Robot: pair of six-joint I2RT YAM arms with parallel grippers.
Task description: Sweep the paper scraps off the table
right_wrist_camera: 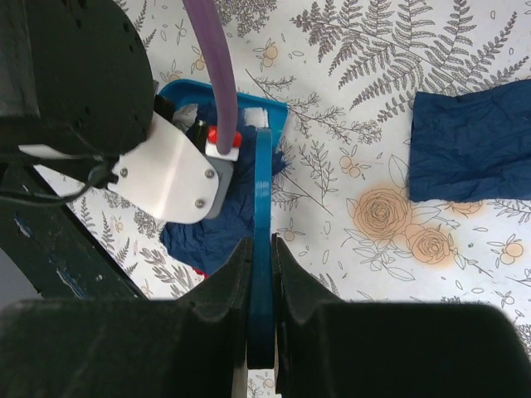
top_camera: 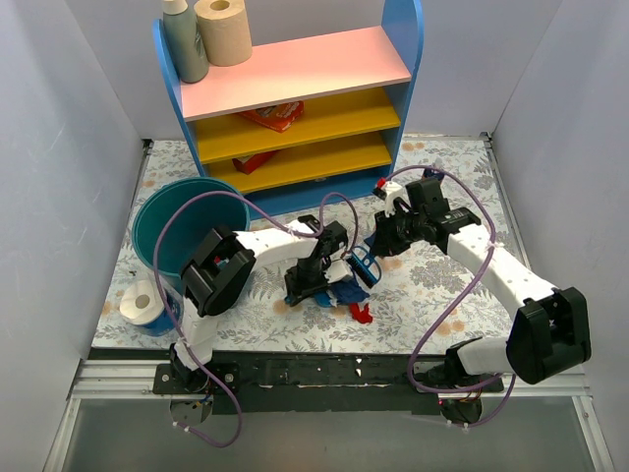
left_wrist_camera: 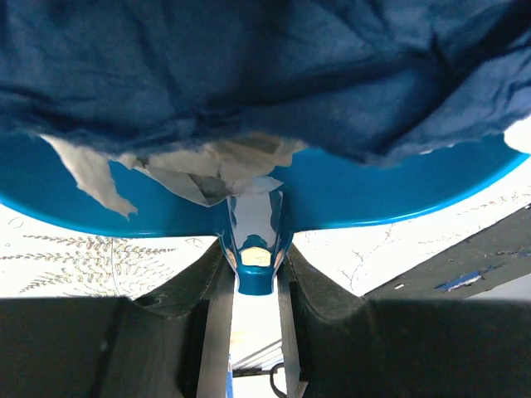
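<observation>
My left gripper (top_camera: 313, 278) (left_wrist_camera: 255, 249) is shut on the handle of the blue dustpan (left_wrist_camera: 373, 191), which rests on the table (top_camera: 442, 285). A crumpled dark blue paper scrap (left_wrist_camera: 265, 75) and a white scrap (left_wrist_camera: 207, 166) lie in the pan. My right gripper (top_camera: 378, 241) (right_wrist_camera: 261, 249) is shut on the blue hand brush (right_wrist_camera: 262, 182) (top_camera: 364, 265), held at the pan's mouth (right_wrist_camera: 178, 89). A dark blue scrap (right_wrist_camera: 220, 228) lies beside the brush. A small red scrap (top_camera: 360, 313) lies just in front of it. Another dark blue scrap (right_wrist_camera: 469, 145) lies apart on the cloth.
The pink, yellow and blue shelf unit (top_camera: 295, 98) stands at the back, with a bottle and a paper roll on top. A teal bucket (top_camera: 182, 231) and a toilet roll (top_camera: 142, 300) stand at the left. The black rail (top_camera: 324, 369) runs along the front edge.
</observation>
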